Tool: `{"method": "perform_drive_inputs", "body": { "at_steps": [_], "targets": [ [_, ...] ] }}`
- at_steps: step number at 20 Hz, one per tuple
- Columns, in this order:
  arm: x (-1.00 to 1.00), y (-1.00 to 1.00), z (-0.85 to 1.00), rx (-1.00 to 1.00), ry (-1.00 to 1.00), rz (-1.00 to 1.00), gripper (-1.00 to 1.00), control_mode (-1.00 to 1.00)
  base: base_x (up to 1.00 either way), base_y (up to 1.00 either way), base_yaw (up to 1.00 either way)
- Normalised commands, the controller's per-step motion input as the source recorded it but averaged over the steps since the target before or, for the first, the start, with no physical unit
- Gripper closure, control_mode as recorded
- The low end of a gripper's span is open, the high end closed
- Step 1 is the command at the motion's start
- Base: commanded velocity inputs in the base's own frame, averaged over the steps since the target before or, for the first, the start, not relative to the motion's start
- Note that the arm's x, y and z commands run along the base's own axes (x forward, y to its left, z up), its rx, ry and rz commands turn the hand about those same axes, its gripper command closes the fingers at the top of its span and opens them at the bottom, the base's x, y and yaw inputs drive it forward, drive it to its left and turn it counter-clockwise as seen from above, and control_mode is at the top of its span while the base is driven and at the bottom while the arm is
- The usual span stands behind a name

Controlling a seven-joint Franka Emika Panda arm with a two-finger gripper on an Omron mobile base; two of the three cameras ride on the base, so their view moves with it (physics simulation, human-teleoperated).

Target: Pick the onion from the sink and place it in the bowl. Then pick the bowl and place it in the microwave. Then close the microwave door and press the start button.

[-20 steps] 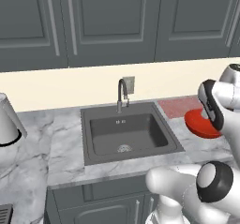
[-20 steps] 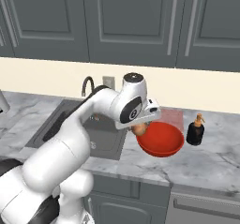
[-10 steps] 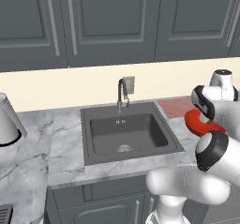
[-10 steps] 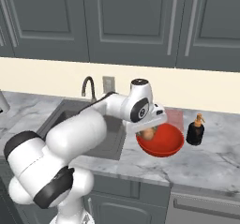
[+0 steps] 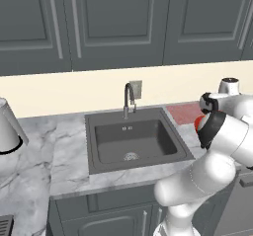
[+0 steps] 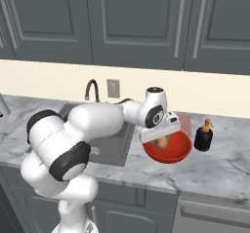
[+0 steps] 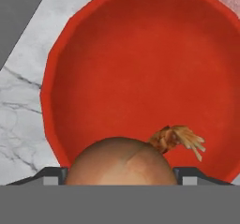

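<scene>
Marble counter (image 6: 219, 168), red bowl (image 7: 140, 68), onion (image 7: 122, 162) above it

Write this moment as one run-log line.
claw: around onion | position: above red bowl | sink: no onion | microwave step: not started

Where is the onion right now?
The onion sits between the gripper's fingers directly above the red bowl, on the counter right of the sink.
</scene>
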Motion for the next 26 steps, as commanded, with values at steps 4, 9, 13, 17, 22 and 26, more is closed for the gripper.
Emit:
{"method": "perform_drive_inputs", "body": {
  "at_steps": [4,9,13,17,22,26],
  "targets": [
    [0.18,-0.19,-0.28,0.00,0.00,0.07,1.00,-1.00,0.00,0.00,0.00],
    [0.09,0.00,-0.47,0.00,0.00,0.10,-1.00,-1.00,0.00,0.00,0.00],
    [0.05,-0.01,-0.20,0.00,0.00,0.07,-1.00,-1.00,0.00,0.00,0.00],
    [0.00,0.00,0.00,0.00,-0.03,0.04,-1.00,-1.00,0.00,0.00,0.00],
    [0.00,0.06,0.45,0.00,-0.09,0.02,-1.00,-1.00,0.00,0.00,0.00],
    [-0.39,0.51,0.46,-0.03,-0.14,0.00,-1.00,-1.00,0.00,0.00,0.00]
  ]
}}
